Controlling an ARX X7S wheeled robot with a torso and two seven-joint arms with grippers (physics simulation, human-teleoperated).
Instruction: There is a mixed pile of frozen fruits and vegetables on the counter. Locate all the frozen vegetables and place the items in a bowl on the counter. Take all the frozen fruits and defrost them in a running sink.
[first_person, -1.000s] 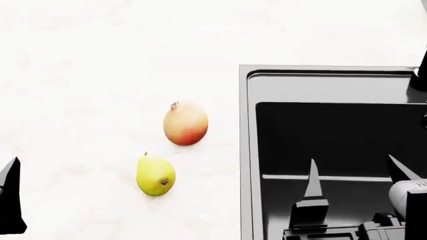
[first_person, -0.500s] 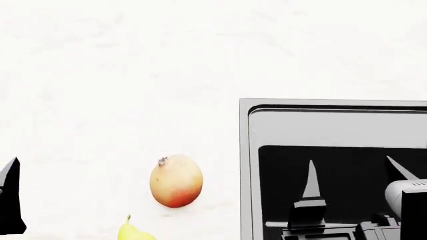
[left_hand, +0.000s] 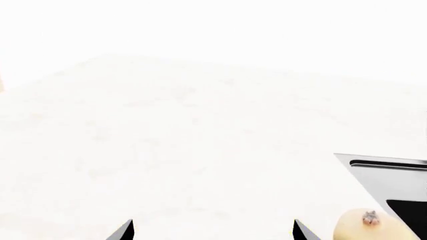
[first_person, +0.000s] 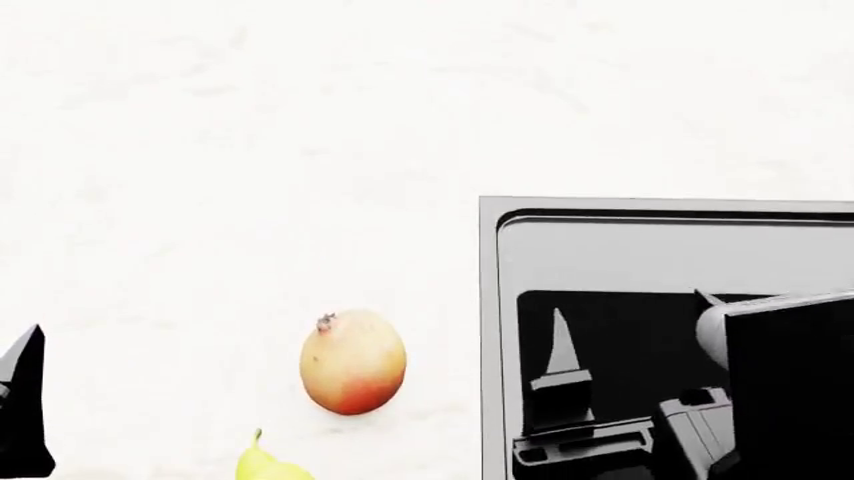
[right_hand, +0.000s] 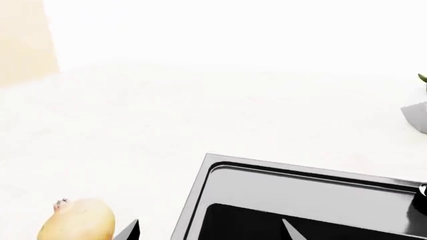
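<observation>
Right hand (first_person: 627, 325) shifted left over sink (first_person: 489, 330), fingers spread, empty; round golden-orange fruit (first_person: 352, 361) unmoved.

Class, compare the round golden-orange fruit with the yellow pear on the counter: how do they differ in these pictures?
The round golden-orange fruit is plump, blushing red underneath, with a dark calyx; the yellow pear is greenish-yellow with a thin stem. The round fruit shows whole, while the pear is cut off by the head view's edge. Both lie free on the white counter, ungripped.

Head cam steep down over counter (first_person: 200, 150). Both wrist cams low, facing forward across it. All share sink (first_person: 497, 300) corner, round golden-orange fruit (first_person: 354, 362).
</observation>
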